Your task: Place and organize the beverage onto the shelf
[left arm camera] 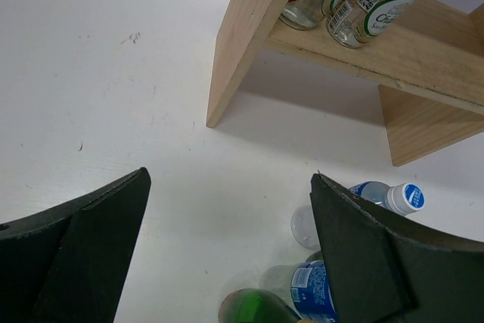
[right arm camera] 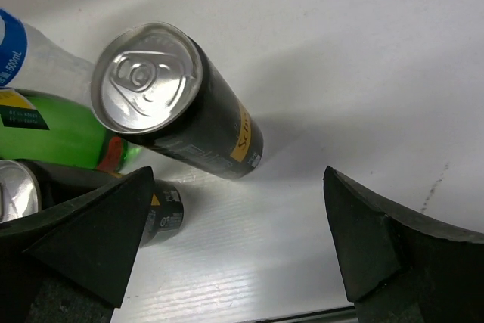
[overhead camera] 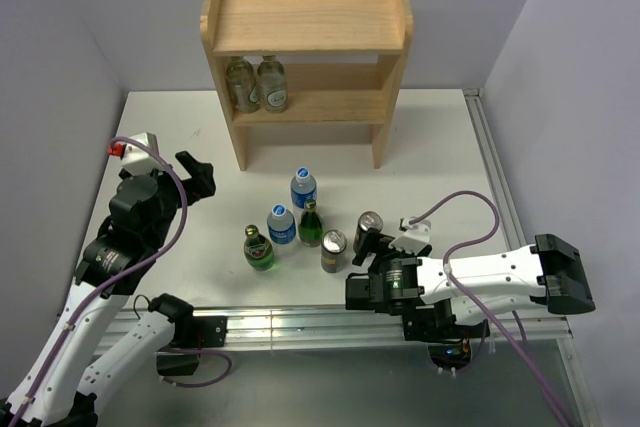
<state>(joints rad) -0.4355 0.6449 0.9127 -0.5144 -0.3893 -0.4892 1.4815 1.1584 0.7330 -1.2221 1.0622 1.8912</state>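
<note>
Shelf (overhead camera: 305, 22) stands at the far side of the table (overhead camera: 450, 147), with two clear bottles (overhead camera: 257, 84) side by side on the left of its lower tier. In front of it on the table is a cluster: water bottles (overhead camera: 282, 224), green bottles (overhead camera: 259, 248), cans (overhead camera: 334, 251). Right gripper (right arm camera: 238, 175) sits low at the cluster's right edge, fingers spread wide and holding nothing, one can just ahead of them. Left gripper (left arm camera: 229, 179) hangs left of the cluster, fingers spread too, nothing between them.
</note>
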